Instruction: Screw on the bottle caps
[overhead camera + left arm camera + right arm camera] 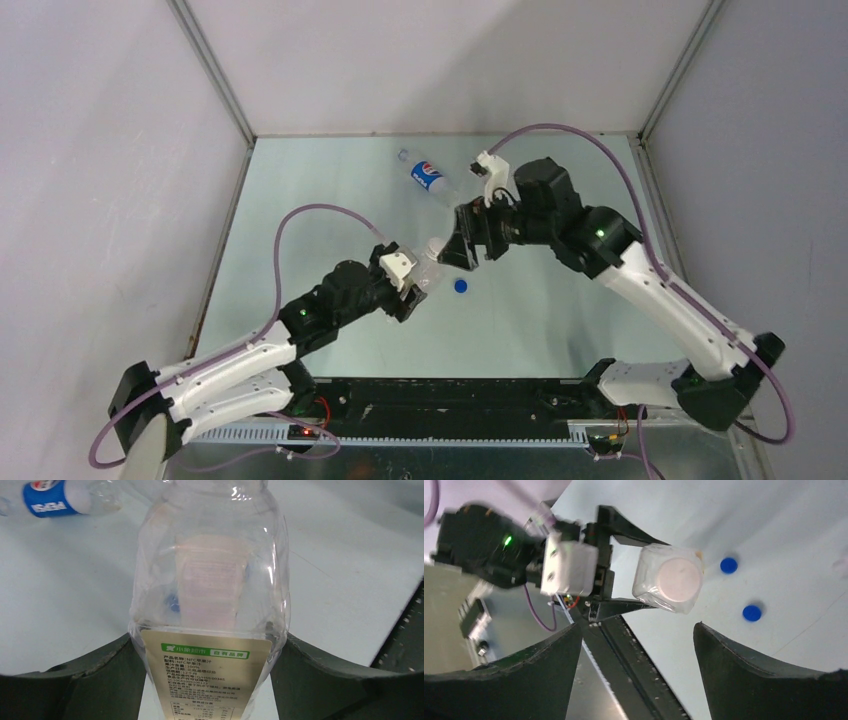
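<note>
My left gripper (pixel 418 278) is shut on the clear bottle with the white/yellow label (pixel 210 675) and holds it above the table. The bottle's top end points at my right gripper (pixel 462 248). In the right wrist view this bottle (pixel 672 580) shows end-on with a round white cap (pixel 680 579) on it. My right gripper (pixel 639 630) is open and empty, a short way from that end. The Pepsi bottle (pixel 428 178) lies on its side at the back; it also shows in the left wrist view (pixel 50 497). Two blue caps (pixel 728 565) (pixel 751 612) lie loose on the table. The plain bottle is not clearly visible.
One blue cap (pixel 461 286) lies on the white table just right of the left gripper. A black rail (pixel 450 405) runs along the near edge between the arm bases. Grey walls (pixel 120 150) close in the table on three sides.
</note>
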`<state>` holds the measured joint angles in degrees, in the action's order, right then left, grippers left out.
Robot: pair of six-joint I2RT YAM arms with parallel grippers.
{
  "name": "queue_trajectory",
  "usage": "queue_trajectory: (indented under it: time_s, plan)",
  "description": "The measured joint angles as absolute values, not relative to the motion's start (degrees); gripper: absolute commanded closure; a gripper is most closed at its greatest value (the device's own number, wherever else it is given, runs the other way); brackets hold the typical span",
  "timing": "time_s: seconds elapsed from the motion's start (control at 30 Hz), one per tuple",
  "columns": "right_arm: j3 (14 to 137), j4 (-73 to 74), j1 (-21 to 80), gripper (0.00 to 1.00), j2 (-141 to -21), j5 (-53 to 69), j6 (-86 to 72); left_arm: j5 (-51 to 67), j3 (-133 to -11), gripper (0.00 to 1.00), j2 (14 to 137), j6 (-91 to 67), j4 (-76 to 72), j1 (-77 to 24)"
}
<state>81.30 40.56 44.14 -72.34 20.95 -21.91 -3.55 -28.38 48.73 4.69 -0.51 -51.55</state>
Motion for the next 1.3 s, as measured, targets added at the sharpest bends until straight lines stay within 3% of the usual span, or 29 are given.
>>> queue_trajectory:
  time_s: [0.43, 0.6, 0.87, 1.3]
  plan:
    - [73.47, 39.16, 38.04, 0.15, -60.38, 38.37, 18.00, 26.89, -41.67, 1.00, 53.89, 11.68, 14.24, -45.60]
    - [73.32, 39.31, 36.82, 0.20, -60.27, 44.51, 25.30, 33.32, -45.32, 1.00, 56.34, 15.27, 18.13, -45.60]
    - [73.25, 41.10, 36.34, 0.31, -61.01, 51.03, 29.89, 36.53, -47.48, 1.00, 57.43, 18.46, 22.46, -45.60]
    - [73.21, 43.44, 37.36, 0.37, -62.96, 53.30, 31.64, 37.56, -47.81, 1.00, 57.49, 19.09, 23.31, -45.60]
